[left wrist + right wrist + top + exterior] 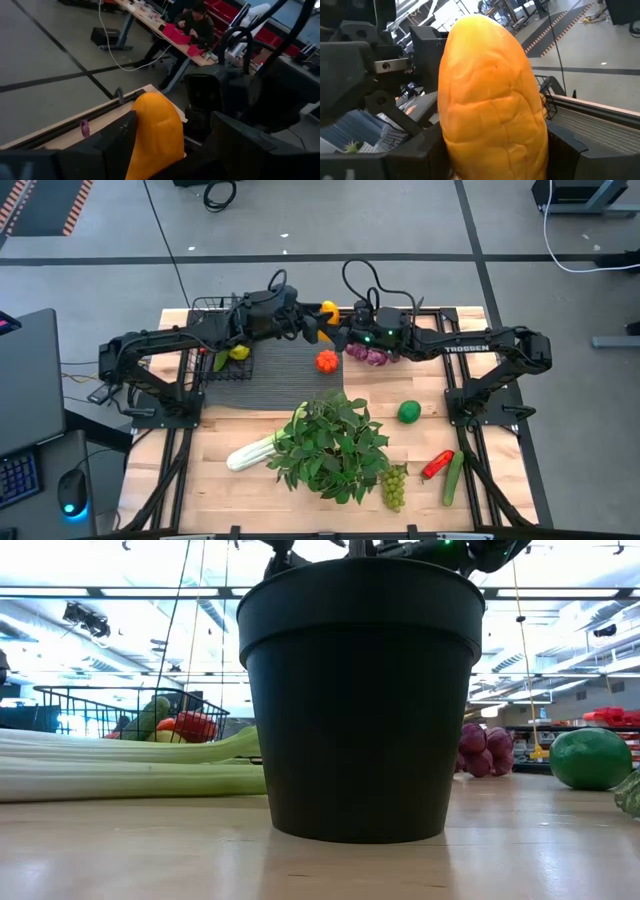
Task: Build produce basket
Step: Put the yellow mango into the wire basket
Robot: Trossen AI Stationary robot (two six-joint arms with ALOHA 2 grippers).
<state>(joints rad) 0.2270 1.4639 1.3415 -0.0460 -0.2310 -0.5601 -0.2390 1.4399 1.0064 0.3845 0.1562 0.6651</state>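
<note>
A yellow-orange pepper [327, 313] hangs in the air over the table's far middle, between my two grippers. My right gripper [341, 332] comes from the right and is shut on it [490, 100]. My left gripper [306, 325] comes from the left and stands open, its fingers on either side of the pepper [155, 132]. The black wire basket [212, 345] stands at the far left with a lemon [240, 352] and other produce inside. A red-orange [327, 361] tomato lies on the ribbed mat [275, 370]. My right gripper pinches the pepper's two sides [451, 150] between its two fingers, coming level from the table's right. The pepper sticks out past the fingertips and is lifted clear of the table. My left gripper: one finger [117, 142] lies close against the pepper; whether it touches I cannot tell.
A leafy plant [330, 445] in a black pot [360, 700] fills the near middle. Around it lie celery [250, 452], grapes [395, 485], a red pepper [437, 465], a cucumber [453, 478], a lime [408, 411] and purple bulbs [372, 355].
</note>
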